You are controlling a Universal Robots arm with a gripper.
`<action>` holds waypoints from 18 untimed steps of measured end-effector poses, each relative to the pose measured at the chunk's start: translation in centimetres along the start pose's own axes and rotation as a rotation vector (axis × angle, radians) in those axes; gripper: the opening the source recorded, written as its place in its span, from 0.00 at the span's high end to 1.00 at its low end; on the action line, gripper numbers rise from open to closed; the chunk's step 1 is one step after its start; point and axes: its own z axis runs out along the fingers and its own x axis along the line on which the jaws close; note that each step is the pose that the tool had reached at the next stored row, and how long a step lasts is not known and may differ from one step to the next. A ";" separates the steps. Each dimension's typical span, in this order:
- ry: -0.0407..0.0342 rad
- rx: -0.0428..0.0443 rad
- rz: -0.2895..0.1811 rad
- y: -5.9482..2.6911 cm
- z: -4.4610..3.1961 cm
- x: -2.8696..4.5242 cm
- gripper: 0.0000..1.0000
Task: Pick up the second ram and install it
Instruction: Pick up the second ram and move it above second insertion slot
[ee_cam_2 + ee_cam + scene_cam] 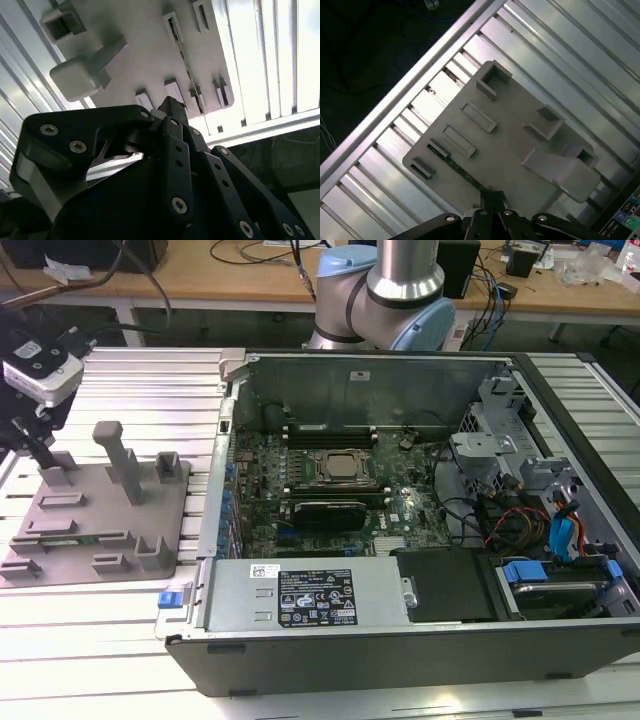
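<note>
On the slatted aluminium table (100, 640), toward the exterior view's left: grey holder tray (90, 515), flat, with raised blocks and one tall upright post (120, 455); tray in both wrist views (510, 145) (140, 55), post likewise (565, 172) (82, 75).

In a long slot of the tray, along the edge nearest the exterior camera: the second ram (85, 538), a thin green strip lying seated in the holder; seen edge-on in both wrist views (455, 165) (187, 75).

Above the tray's far corner at the exterior view's left: gripper (40, 455), black, fingers pointing down; fingertips pressed together with nothing between them in both wrist views (490, 195) (169, 106); apart from the ram, tips well above the tray surface.

At the exterior view's centre and right: open computer case (400, 650), lying on its side; CPU socket (343, 468) on the green motherboard (400, 510); grey power supply (310, 595) along the near wall.

Behind the case: robot arm base (400, 290), silver and pale blue; wooden bench (250, 280) beyond.
</note>
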 end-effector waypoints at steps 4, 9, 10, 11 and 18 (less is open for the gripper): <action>0.0083 -0.0020 -0.187 -0.01 0.25 0.00 0.92; 0.0144 -0.0035 -0.328 -0.02 0.45 0.00 0.92; 0.0154 -0.0037 -0.352 -0.02 0.49 0.00 0.92; 0.0163 -0.0039 -0.370 -0.03 0.51 0.00 0.92; 0.0279 -0.0067 -0.633 -0.04 0.87 0.01 0.92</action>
